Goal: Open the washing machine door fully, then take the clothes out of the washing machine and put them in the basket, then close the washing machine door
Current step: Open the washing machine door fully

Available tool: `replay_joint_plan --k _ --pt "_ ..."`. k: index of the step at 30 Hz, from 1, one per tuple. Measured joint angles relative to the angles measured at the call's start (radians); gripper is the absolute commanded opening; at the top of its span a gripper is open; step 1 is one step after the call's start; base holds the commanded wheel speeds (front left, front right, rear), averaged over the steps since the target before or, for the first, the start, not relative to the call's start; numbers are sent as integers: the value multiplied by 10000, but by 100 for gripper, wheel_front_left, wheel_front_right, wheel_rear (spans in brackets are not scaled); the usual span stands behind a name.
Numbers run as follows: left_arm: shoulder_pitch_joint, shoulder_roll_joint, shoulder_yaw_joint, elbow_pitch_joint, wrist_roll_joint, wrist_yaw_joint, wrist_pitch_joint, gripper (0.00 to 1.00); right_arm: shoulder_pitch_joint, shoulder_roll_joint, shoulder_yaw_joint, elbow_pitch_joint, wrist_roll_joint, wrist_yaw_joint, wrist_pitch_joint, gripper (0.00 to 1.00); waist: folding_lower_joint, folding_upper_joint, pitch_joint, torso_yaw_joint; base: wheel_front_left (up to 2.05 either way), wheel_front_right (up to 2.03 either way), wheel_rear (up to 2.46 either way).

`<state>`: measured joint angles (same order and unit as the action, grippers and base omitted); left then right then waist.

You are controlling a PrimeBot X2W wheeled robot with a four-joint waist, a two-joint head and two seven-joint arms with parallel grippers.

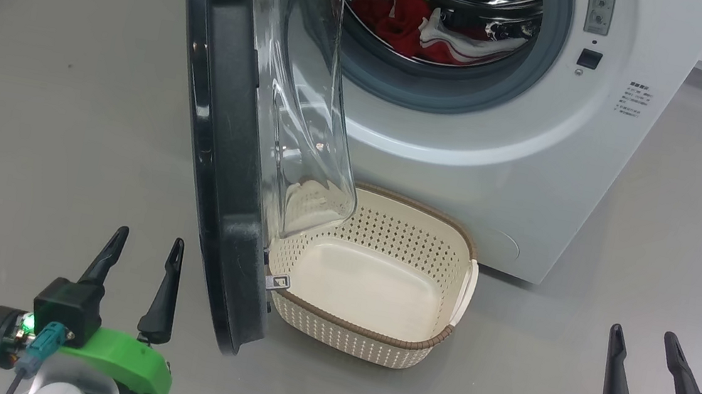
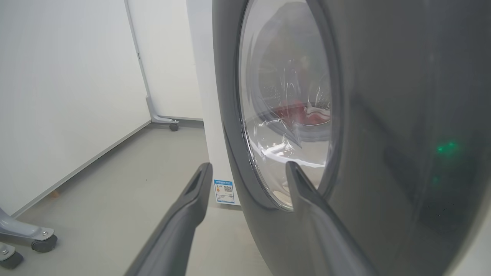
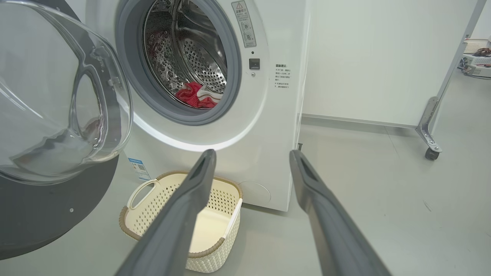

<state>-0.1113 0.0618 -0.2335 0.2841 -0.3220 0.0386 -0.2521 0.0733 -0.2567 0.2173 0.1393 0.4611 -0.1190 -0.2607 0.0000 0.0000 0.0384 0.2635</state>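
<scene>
The washing machine (image 1: pixel 516 161) stands ahead with its door (image 1: pixel 218 130) swung out towards me, roughly edge-on, the clear glass bowl (image 1: pixel 298 87) bulging to the right. Red and white clothes (image 1: pixel 424 26) lie in the steel drum, also seen as clothes (image 3: pixel 195 96) in the right wrist view. The cream basket (image 1: pixel 434 342) sits on the floor below the mouth, partly behind the door. My left gripper (image 1: pixel 146 246) is open, just left of the door's outer face (image 2: pixel 383 115). My right gripper (image 1: pixel 645 337) is open at the lower right, apart from everything; the basket (image 3: pixel 132 220) lies ahead of it to the left.
Grey floor surrounds the machine. A white wall (image 2: pixel 57 96) runs along the left, with castor feet (image 2: pixel 44 243) of a stand near it. Another wheeled frame leg (image 3: pixel 431 147) stands to the right of the machine by a white partition.
</scene>
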Motion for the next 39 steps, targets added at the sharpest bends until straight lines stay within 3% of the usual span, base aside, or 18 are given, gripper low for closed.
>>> replay_joint_plan --k 9,10,11,12,13,15,29,39 --pt "10 -21 21 19 58 0 0 100 200 244 -215 -117 -270 -67 0 100 0 0 -64 21 0 0 0" --pt "13 -23 25 33 58 0 0 96 200 265 -222 -134 -324 -67 0 100 0 0 -71 23 0 0 0" --pt "16 -23 27 42 59 0 0 75 201 284 -230 -157 -360 -67 0 100 0 0 -75 25 0 0 0" --pt "20 -23 33 50 69 0 0 65 203 301 -245 -180 -389 -67 0 100 0 0 -77 26 0 0 0" --pt "23 -23 36 58 69 0 0 38 208 318 -267 -201 -428 -67 0 100 -1 0 -76 27 0 0 0" --pt "26 -23 38 73 69 0 0 0 227 349 -299 -221 -491 -67 0 100 0 0 -71 28 0 0 0" --pt "36 -29 134 96 73 -10 0 0 382 508 -422 -257 -861 33 0 100 0 0 -64 64 0 0 0" --pt "-206 88 545 -943 407 105 2 0 398 627 -564 -284 -1043 52 0 100 0 0 -102 170 0 0 0"
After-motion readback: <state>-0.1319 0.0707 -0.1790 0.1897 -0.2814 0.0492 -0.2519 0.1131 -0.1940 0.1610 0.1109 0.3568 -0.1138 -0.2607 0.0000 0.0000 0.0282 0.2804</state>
